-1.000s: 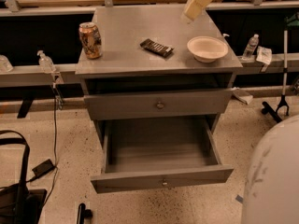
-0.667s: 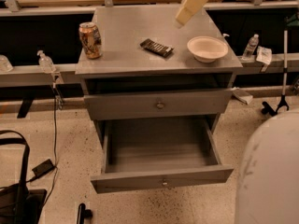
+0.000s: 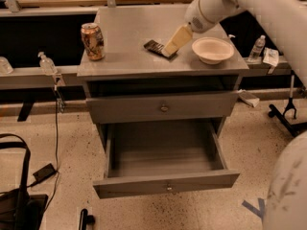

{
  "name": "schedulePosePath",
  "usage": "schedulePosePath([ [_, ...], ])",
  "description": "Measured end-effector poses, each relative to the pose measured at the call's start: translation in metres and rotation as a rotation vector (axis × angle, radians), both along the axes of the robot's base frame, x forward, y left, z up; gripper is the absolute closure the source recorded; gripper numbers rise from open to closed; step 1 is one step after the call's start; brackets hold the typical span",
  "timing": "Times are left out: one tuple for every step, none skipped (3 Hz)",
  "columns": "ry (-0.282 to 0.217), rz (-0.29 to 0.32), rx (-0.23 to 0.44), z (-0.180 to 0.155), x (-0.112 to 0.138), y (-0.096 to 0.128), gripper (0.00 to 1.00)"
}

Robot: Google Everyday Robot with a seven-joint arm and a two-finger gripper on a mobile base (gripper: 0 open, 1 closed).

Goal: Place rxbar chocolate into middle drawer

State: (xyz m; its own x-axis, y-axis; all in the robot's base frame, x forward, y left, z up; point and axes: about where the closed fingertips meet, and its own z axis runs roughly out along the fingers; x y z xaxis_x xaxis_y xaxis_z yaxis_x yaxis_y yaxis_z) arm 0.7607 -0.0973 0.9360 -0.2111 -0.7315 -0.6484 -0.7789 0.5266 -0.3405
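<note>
**Gripper down at the bar, drawer open**

The gripper [image 3: 170, 50] sits low over the cabinet top [image 3: 129, 28], its tip right at the right end of the rxbar [image 3: 153, 46]. Honestly can't tell whether it's spread or pinching from this angle. The bar lies flat on top, between the can [image 3: 92, 41] on the left and the bowl [image 3: 212, 50] on the right. The middle drawer [image 3: 134, 186] is pulled all the way out, nothing in it. The drawer above [image 3: 124, 109] is closed.
</note>
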Motion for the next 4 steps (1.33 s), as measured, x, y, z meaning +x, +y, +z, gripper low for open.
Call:
schedulePosePath([
  [-0.015, -0.073, 0.125, -0.055, 0.021, 0.015, 0.00],
  [-0.054, -0.077, 0.132, -0.043, 0.028, 0.015, 0.00],
  [-0.043, -0.073, 0.128, -0.046, 0.026, 0.016, 0.00],
  [-0.022, -0.023, 0.143, -0.049, 0.029, 0.024, 0.00],
])
